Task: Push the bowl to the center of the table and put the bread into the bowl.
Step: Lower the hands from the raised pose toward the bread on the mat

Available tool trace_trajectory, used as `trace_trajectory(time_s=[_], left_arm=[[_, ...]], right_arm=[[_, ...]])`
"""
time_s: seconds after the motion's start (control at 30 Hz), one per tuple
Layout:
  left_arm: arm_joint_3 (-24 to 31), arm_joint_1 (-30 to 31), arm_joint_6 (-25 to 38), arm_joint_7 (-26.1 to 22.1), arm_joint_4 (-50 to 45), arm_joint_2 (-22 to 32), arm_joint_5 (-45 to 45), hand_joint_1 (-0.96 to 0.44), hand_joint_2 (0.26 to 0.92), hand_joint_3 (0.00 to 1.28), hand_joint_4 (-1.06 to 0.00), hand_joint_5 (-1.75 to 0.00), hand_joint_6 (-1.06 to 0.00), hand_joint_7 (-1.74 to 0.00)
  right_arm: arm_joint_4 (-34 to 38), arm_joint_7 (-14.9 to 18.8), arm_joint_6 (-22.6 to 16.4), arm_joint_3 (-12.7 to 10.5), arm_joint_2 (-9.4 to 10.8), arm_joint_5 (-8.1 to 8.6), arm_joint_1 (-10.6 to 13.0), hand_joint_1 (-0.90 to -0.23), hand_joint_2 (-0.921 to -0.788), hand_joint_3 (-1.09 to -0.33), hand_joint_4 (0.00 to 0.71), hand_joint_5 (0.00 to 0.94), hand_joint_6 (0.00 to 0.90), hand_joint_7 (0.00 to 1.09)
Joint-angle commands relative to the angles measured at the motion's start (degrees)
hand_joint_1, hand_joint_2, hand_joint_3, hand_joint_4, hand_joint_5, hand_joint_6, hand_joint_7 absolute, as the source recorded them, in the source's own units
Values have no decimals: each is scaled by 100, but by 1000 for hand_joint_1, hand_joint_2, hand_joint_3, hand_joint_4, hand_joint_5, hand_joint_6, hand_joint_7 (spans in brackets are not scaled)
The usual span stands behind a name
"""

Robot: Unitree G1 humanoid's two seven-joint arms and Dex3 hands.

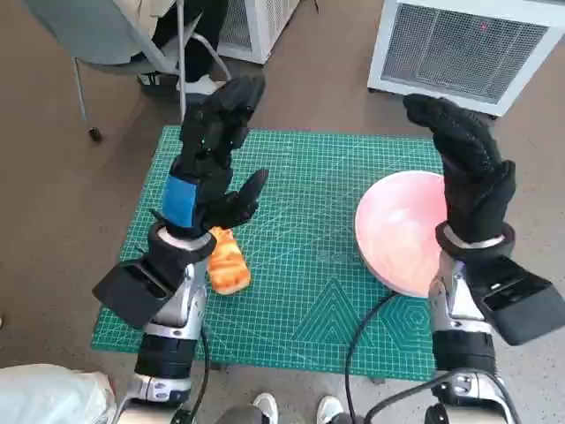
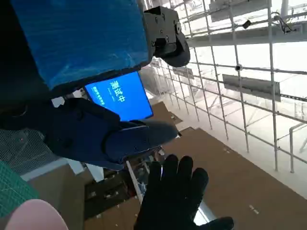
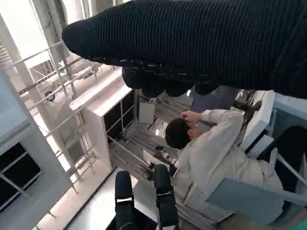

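Pink bowl (image 1: 399, 234) holds nothing; bread (image 1: 228, 262) lies well apart on the green-matted worktop (image 1: 309, 291). Left robot hand (image 1: 214, 150) and right robot hand (image 1: 466, 163): raised, fingers spread.

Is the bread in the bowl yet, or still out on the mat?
Out. The bread lies on the green mat beside the left forearm, well apart from the pink bowl, which looks empty.

A green cutting mat (image 1: 309, 291) is spread over the bench, a grey chair (image 1: 115, 40) is seen on the brown floor (image 1: 53, 194) at eleven o'clock, a white grilled unit (image 1: 459, 49) at one o'clock, and a seated person in a pale jacket (image 3: 216, 153) is shown in the right wrist view.
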Motion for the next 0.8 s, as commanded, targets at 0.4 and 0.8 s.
trace_trajectory(time_s=[0.4,0.8], left_arm=[[-19,37,67,51,-48,23,60,-380,921,480,-164,-190,1,-718],[-29,41,84,41,-49,37,73,-375,921,481,-157,-204,1,-717]], right_arm=[[67,54,36,1,-16,18,112,-598,-921,-748,339,0,298,109],[74,42,8,-10,-32,-4,132,-592,-921,-749,339,0,298,108]])
